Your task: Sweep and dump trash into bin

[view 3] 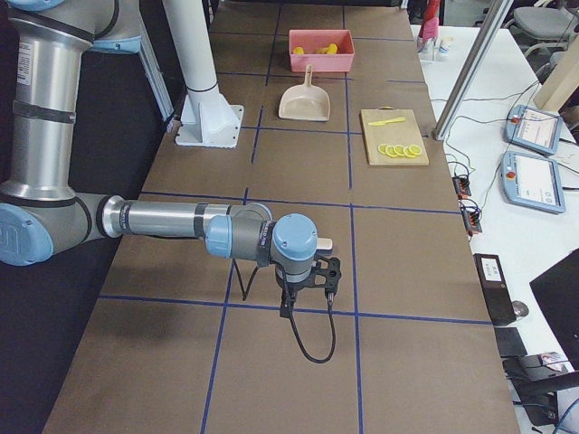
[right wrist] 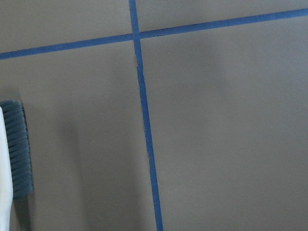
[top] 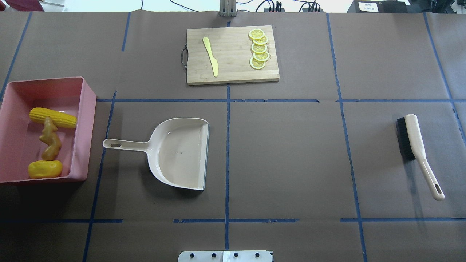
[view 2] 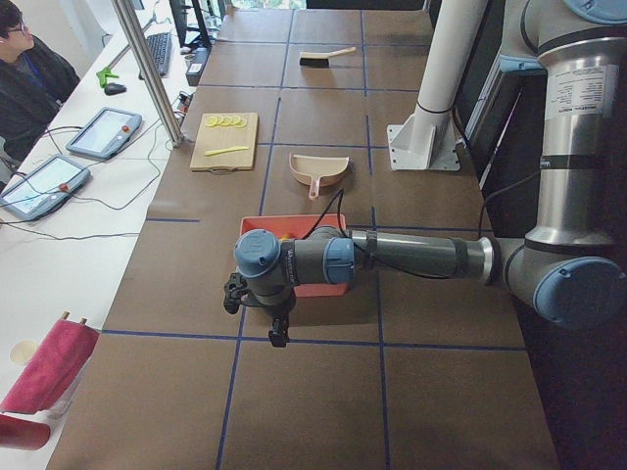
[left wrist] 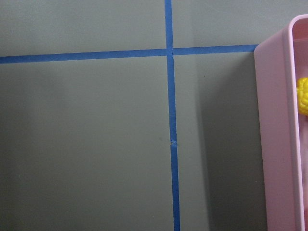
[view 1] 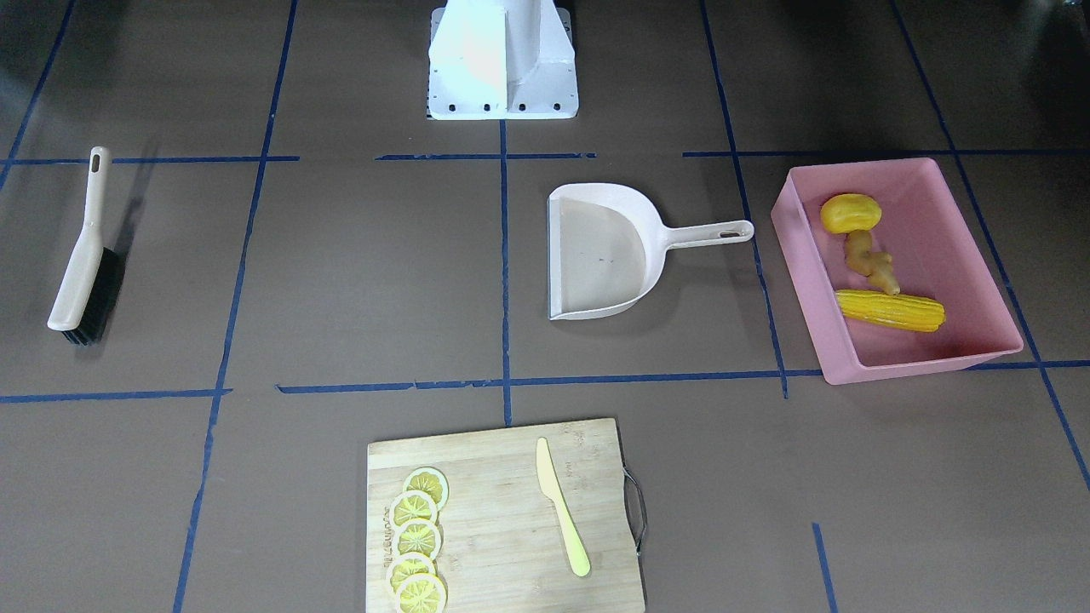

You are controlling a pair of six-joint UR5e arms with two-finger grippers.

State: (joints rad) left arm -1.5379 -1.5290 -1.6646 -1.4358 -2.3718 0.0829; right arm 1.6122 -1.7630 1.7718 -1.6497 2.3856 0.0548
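Front view: the corn (view 1: 890,309), lump (view 1: 850,213) and ginger (view 1: 870,262) all lie in the bin (view 1: 924,362) on the robot's left. The dustpan (view 1: 596,255) sits empty near it, and the brush (view 1: 81,272) is well apart on the right. The job looks done, so stray motion is the main risk.

Overhead: the table (top: 291,163) is brown paper gridded with blue tape. On the far side is a board (top: 233,74) with a knife (top: 211,56) and lemon slices (top: 259,49); a sweep there would take the wrong things.

Left side view: the left gripper (view 2: 260,305) hangs well up just beside the bin; it is open. A low move could shove the tub. An operator (view 2: 29,88) sits at a side desk.

Right side view: the right gripper (view 3: 309,282) hangs by the brush, also open. Its dangling cable (view 3: 317,357) might snag.

Left wrist: bin wall at the right edge.

Right wrist: bristles at the left edge.
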